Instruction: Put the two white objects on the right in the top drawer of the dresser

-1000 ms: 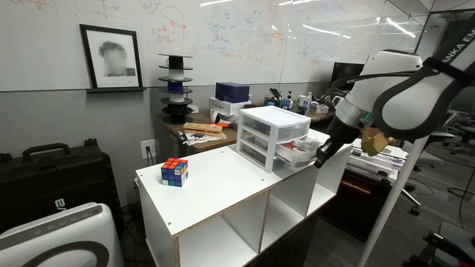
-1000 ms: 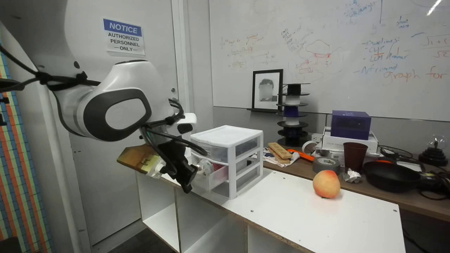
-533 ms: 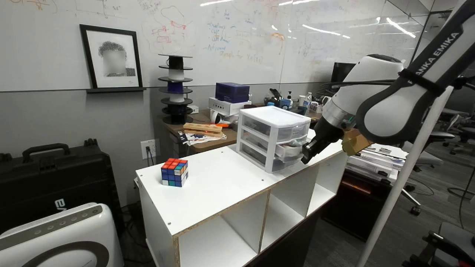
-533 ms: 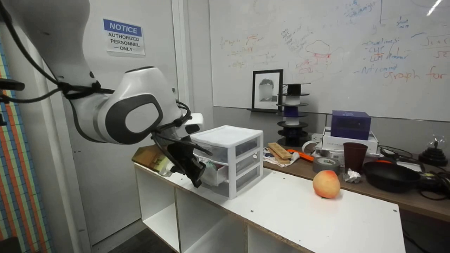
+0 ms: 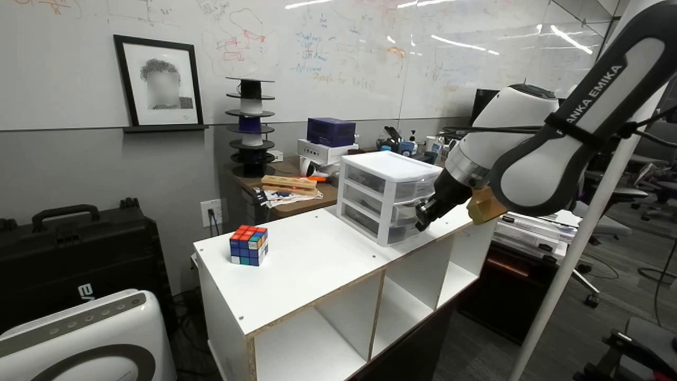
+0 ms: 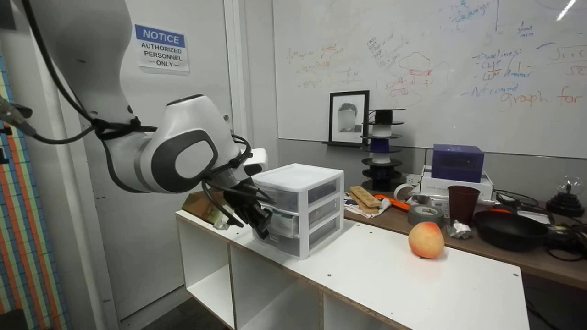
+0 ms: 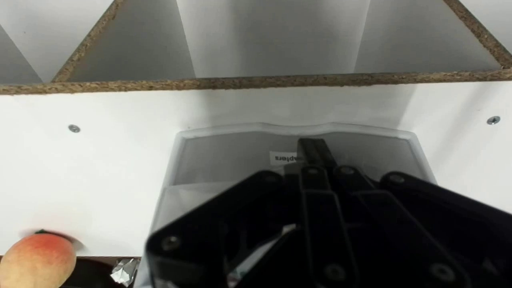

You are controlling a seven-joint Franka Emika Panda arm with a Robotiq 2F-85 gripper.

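The dresser, a small white unit with translucent drawers, stands on the white shelf table in both exterior views [image 5: 394, 166] [image 6: 298, 176]. Its top drawer [image 6: 279, 199] is shut. Its middle drawer [image 6: 285, 224] looks pushed in almost flush, with blurry contents behind its front. The bottom drawer [image 7: 236, 156] shows a partly covered label in the wrist view. My gripper [image 7: 316, 151] is shut with its fingertips together and nothing between them. It is at the drawer fronts in both exterior views [image 5: 421, 218] [image 6: 263, 227]; contact is unclear. I cannot make out the two white objects.
The white shelf table [image 5: 307, 264] has open cubbies below its front edge. A Rubik's cube [image 5: 248, 245] stands on it in an exterior view. A peach [image 6: 425, 240] shows in an exterior view. A brown and yellow piece [image 6: 202, 207] rides on my wrist.
My shut gripper has moved in toward the dresser, and the middle drawer, which stood out with its contents showing, has slid in.
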